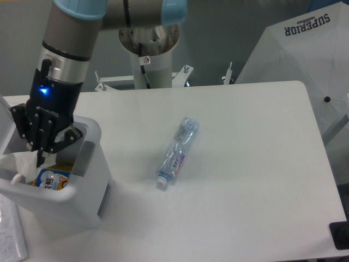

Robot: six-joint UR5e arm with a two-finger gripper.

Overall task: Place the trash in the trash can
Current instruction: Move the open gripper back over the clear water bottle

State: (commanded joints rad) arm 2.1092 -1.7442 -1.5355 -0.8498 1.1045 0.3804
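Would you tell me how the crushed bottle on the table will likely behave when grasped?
The bottle looks empty and crushed, so probably light and yielding under the fingers. Its clear plastic may be slippery, and lying on its side it could roll if nudged.

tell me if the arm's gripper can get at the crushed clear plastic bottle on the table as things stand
Probably yes. The crushed clear plastic bottle lies alone on the bare white table, with nothing over or beside it. The gripper is above the boxy white trash can, off to one side of the bottle.
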